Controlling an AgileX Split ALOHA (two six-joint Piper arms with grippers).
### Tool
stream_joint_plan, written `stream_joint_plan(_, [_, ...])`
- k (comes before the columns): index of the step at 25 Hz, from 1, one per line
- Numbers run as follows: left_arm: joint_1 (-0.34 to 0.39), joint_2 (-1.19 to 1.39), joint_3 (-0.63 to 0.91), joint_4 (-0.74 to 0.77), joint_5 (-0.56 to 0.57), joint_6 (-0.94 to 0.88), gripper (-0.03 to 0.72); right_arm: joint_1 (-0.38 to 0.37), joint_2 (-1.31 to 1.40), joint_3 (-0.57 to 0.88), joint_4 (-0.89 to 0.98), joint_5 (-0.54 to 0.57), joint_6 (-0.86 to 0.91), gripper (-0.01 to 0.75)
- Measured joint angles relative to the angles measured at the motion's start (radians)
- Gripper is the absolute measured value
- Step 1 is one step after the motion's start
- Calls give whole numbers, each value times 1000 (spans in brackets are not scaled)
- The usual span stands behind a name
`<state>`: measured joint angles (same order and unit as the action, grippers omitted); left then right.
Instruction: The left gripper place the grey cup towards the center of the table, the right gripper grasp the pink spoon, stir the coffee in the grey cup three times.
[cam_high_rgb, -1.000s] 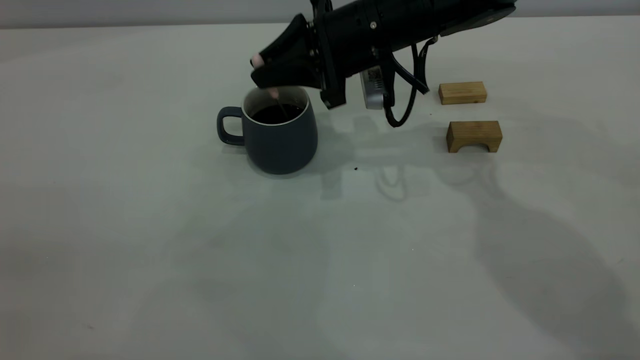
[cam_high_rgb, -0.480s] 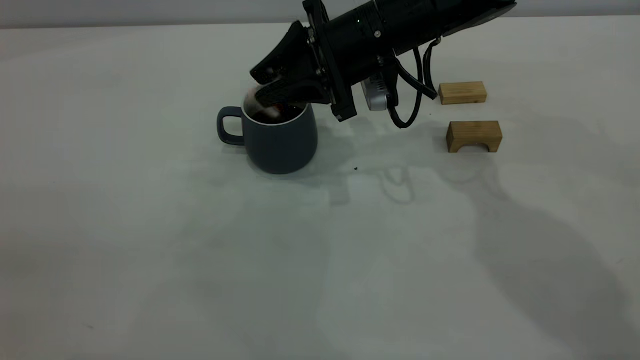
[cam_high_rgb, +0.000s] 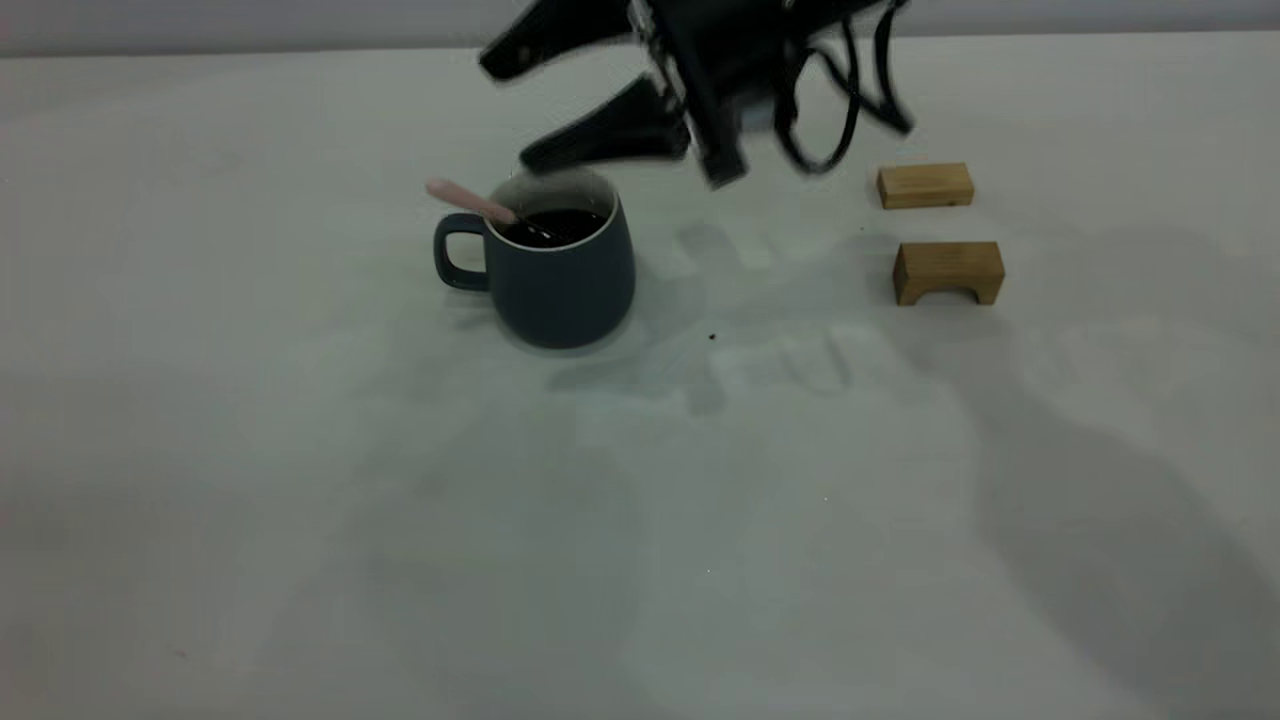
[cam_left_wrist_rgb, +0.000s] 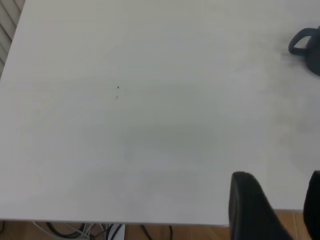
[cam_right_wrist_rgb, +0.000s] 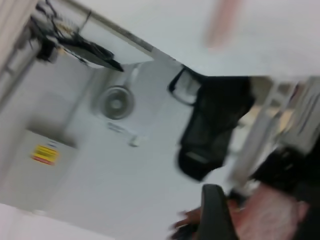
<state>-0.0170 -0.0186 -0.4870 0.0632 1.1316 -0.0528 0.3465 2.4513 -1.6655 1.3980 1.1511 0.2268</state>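
The grey cup (cam_high_rgb: 560, 270) stands on the table (cam_high_rgb: 640, 520) with dark coffee (cam_high_rgb: 562, 224) inside, its handle pointing left. The pink spoon (cam_high_rgb: 470, 200) rests loose in the cup, bowl in the coffee, pink handle leaning out over the rim above the cup's handle. My right gripper (cam_high_rgb: 505, 112) hovers above and slightly behind the cup, blurred, open, fingers spread wide with nothing between them. My left gripper (cam_left_wrist_rgb: 281, 185) is out of the exterior view. In the left wrist view it sits open near the table's edge, far from the cup (cam_left_wrist_rgb: 303, 42).
Two small wooden blocks lie to the right of the cup: a flat one (cam_high_rgb: 925, 185) farther back and an arched one (cam_high_rgb: 948, 270) nearer. A tiny dark speck (cam_high_rgb: 712, 337) lies just right of the cup.
The right gripper opened, let go of the pink spoon and rose up and back from the cup. The spoon tipped over and now leans on the cup's rim.
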Motion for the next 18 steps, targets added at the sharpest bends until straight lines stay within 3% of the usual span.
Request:
stream_joint_plan(6, [0, 0, 0, 0, 0, 0, 341, -6, -219, 0, -289, 21, -184, 558])
stream_joint_plan(18, [0, 0, 0, 0, 0, 0, 341, -6, -615, 0, -721, 66, -234, 555])
